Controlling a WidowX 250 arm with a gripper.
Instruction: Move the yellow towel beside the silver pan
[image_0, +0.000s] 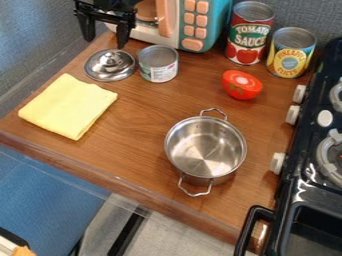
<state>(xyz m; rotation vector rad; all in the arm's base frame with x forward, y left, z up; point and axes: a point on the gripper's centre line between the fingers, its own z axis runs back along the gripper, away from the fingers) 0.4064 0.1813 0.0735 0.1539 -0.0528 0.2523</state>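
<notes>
Hanging wide, the claw (105, 43) is probably spread to pinch the yellow towel (70, 106) camera-side of it, nearer than the silver pan (206, 150).

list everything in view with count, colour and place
Towel: 1, yellow, left on counter
Pan: 1, silver, front of counter
Lid: 1, silver, behind towel
Small can: 1, silver, beside lid
Red can: 1, red, back right
Yellow can: 1, yellow, beside red can
Tomato: 1, red, near red can
Microwave: 1, teal, back
Stove: 1, black, right
Counter: 1, brown, centre
Blue surface: 1, blue, lower left
Orange thing: 1, orange, bottom left corner
Tool: 1, black, top left, open
</notes>
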